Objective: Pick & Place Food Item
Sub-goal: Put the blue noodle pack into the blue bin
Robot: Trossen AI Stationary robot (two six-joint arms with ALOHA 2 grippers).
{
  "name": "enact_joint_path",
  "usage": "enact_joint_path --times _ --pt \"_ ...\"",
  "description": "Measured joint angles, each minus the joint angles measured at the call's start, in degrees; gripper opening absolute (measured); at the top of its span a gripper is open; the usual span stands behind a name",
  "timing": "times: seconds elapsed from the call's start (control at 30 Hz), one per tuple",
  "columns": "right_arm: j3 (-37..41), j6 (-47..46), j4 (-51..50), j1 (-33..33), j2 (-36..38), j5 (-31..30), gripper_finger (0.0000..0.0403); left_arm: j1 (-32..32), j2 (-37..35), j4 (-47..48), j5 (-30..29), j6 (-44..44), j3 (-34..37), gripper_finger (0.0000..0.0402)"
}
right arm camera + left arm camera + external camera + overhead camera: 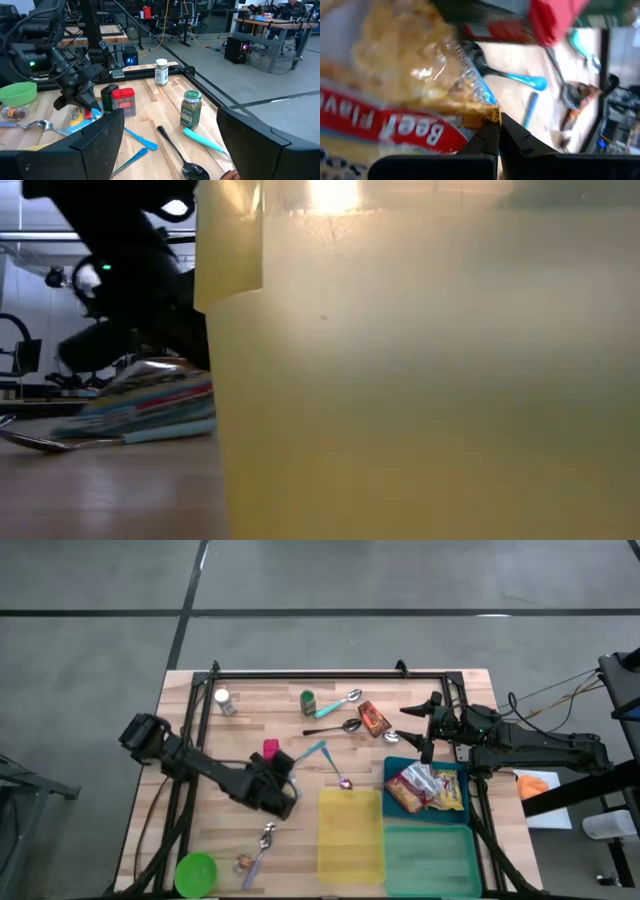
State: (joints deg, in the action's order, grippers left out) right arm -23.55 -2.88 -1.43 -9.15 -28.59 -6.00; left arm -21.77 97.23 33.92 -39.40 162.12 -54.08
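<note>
Noodle packet [405, 95]: clear wrapper, red band, pale noodles inside; pinched by one corner in the left gripper [498, 131], whose fingers are clamped together on the wrapper edge. In the high view the left gripper [278, 788] sits just left of the yellow bin [350, 832], near its far corner. The packet shows in the low view [140, 405] beside the yellow bin's wall [430, 380].

Blue bin [395, 768]: touching the yellow bin's right side, far end; holds a snack bag [427, 790].

Green bin [432, 858]: right of the yellow bin, near end.

Right gripper [420, 726]: fingers spread wide, holding nothing, beyond the blue bin.

Red-capped jar [122, 101], green spice jar [190, 109], black spoon [181, 159]: on the table beyond the yellow bin.
</note>
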Motion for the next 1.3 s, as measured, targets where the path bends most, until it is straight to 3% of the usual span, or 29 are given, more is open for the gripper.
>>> enact_joint_path --times 0.4,0.77,1.1,1.3 --pt "0.0 0.0 0.0 0.0 0.0 0.0 0.0316 9.4 0.0 -14.0 -5.7 -30.0 0.0 0.0002" --pt "0.0 0.0 0.0 0.0 0.0 0.0 0.0315 15.3 0.0 -31.9 -5.4 -59.2 0.0 0.0002" --pt "0.0 0.0 0.0 0.0 0.0 0.0 0.0315 16.6 0.1 -36.8 -0.4 -64.3 0.0 0.0002" --pt "0.0 0.0 0.0 0.0 0.0 0.0 0.0315 16.8 2.2 -49.2 -0.4 -79.4 0.0 0.0002"
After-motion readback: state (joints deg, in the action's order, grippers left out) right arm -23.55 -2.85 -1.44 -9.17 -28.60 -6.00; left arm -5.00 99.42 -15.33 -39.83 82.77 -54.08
